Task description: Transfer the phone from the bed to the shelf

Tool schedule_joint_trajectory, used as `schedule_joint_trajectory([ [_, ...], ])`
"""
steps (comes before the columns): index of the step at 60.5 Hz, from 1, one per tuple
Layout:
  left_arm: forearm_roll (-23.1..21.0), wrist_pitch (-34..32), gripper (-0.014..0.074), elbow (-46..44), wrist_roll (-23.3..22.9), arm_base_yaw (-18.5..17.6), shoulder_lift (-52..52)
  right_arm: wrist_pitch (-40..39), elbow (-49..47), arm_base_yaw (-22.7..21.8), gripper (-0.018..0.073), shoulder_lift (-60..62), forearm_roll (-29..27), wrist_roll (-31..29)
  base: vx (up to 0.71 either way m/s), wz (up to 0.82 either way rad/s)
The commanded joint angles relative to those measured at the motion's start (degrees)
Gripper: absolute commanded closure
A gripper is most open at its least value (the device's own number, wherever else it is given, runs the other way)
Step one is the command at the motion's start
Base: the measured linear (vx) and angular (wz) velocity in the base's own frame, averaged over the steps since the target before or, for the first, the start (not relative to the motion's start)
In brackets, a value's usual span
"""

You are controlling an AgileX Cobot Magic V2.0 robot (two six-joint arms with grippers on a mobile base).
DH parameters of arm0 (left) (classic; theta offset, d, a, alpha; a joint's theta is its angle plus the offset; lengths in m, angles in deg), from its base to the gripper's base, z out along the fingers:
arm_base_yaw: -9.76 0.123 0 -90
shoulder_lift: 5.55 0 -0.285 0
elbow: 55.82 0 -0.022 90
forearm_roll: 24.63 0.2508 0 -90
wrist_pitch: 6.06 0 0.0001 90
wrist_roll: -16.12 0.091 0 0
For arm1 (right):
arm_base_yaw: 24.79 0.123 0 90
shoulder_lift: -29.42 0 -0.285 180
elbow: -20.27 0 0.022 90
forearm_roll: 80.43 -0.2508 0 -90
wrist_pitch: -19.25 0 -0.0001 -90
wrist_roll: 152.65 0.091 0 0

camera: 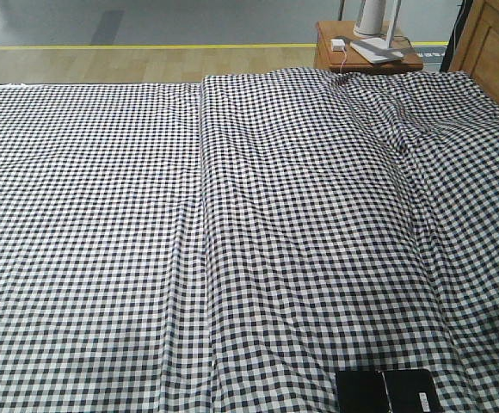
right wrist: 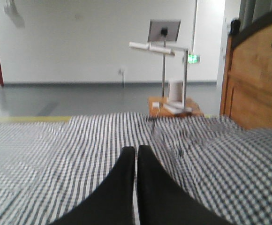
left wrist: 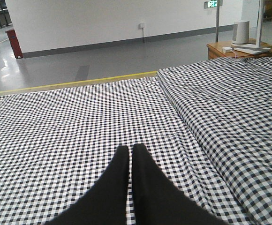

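The phone [camera: 389, 391] lies crosswise on the bed [camera: 103, 215], back behind both closed tools, seemingly nearer the right gripper [right wrist: 136, 149] than the left gripper [left wrist: 129, 147].

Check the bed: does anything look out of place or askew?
Only the phone, a black slab lying at the near edge of the bed. Long creases rumple its gingham sheet; nothing looks spilled or damaged.

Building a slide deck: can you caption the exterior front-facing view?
Black phone lies on the gingham-sheeted bed at the frame's bottom edge, bedside table beyond the far corner.
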Motion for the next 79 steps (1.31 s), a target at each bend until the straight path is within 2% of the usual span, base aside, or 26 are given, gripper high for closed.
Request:
schedule_joint_trajectory([
  [1, -0.52, -4.16, 0.0595, -1.27, -0.33, -0.34, -0.64, -12.27, 0.08, -0.21, 0.0564, 0.63, 0.32, -0.21, 0.0, 0.0],
  [6, -0.52, -4.16, 0.0595, -1.27, -0.33, -0.34, -0.64, -19.22, -0.08, -0.21, 0.0564, 0.63, 0.32, -0.21, 0.0, 0.0],
  [10, -0.52, -4.16, 0.0595, -1.27, -0.33, -0.34, -0.64, -21.88, -1.23, -0.21, 0.0564, 0.63, 0.32, -0.21, 0.0, 0.0],
  [27, -0.52, -4.16, 0.0595, -1.27, -0.33, -0.34, -0.64, -20.23, -16.55, -0.21, 0.0564, 0.04, 0.32, -0.69, 0.0, 0.0],
  [42, -0.52, -4.16, 0.0595, -1.27, -0.33, -0.34, -0.64, -9.91, -34.83, -0.21, 0.0564, -7.69, 0.49, -0.69, 0.0, 0.0],
  [53, -0.52, -4.16, 0.0595, -1.27, -0.33, -0.34, -0.64, -0.51, -43.15, -0.21, 0.0564, -15.43, 0.49, -0.69, 0.0, 0.0],
  [69, -0.52, -4.16, 0.0595, -1.27, -0.33, -0.34, -0.64, 14.43, -45.88, -0.21, 0.0557, -27.94, 0.49, -0.69, 0.0, 0.0],
  [79, -0.52, -4.16, 0.0595, -1.27, -0.33, -0.34, -0.64, 21.12, -45.88, -0.21, 0.0498, -34.75, 0.49, -0.69, 0.0, 0.0],
])
